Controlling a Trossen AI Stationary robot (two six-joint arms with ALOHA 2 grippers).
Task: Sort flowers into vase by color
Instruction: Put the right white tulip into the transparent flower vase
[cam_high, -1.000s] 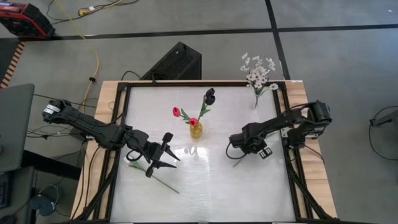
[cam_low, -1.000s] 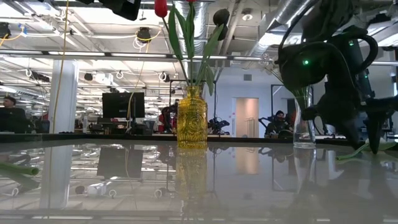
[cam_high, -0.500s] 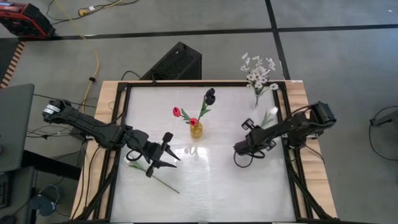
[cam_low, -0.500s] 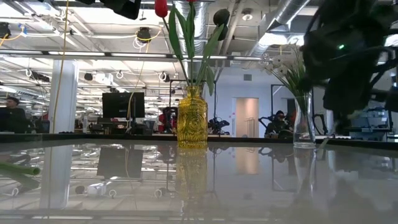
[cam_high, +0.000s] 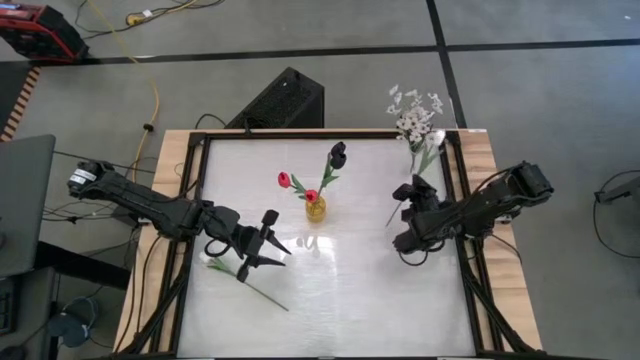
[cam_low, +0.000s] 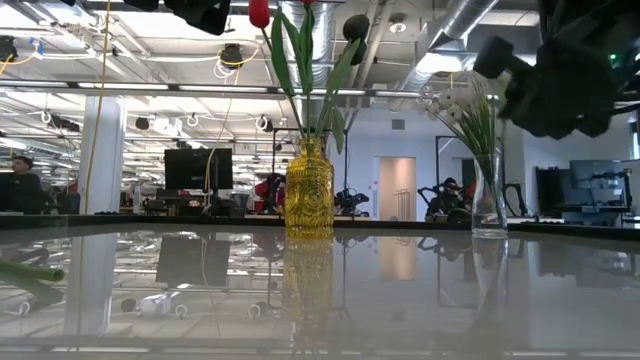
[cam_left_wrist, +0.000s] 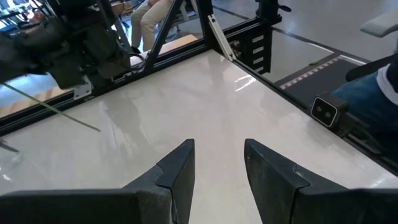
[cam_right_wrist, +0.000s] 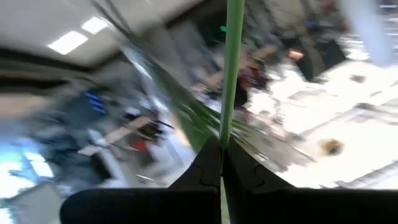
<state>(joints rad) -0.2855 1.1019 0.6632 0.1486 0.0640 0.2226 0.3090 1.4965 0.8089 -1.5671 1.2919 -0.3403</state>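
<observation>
A yellow vase (cam_high: 315, 208) mid-table holds red flowers and a dark bloom (cam_high: 338, 154). At the far right a clear vase (cam_low: 489, 195) holds sprays of tiny white blossoms (cam_high: 415, 112). My right gripper (cam_high: 408, 193) hangs above the table's right part, shut on a white flower whose bud (cam_high: 437, 137) points toward the clear vase. My left gripper (cam_high: 272, 241) hovers open near the left side. Beside it another white flower (cam_high: 245, 283) lies flat on the table. My right gripper pinches the white flower's green stem (cam_right_wrist: 226, 134) between its two shut fingers, which lie across the stem. The flower is lifted clear of the table. Its stem runs on past the fingers toward the bud, and its lower end (cam_high: 391, 218) sticks out toward mid-table.
A black frame (cam_high: 462, 200) borders the glossy white tabletop. A dark box (cam_high: 283, 100) and cables lie on the floor beyond the far edge. The near half of the table between the arms is open surface.
My right gripper has risen from the table and gone toward the far right, tipping from pointing down to about level. The white flower that lay under it has come up clear of the table, its bud now swung toward the clear vase.
</observation>
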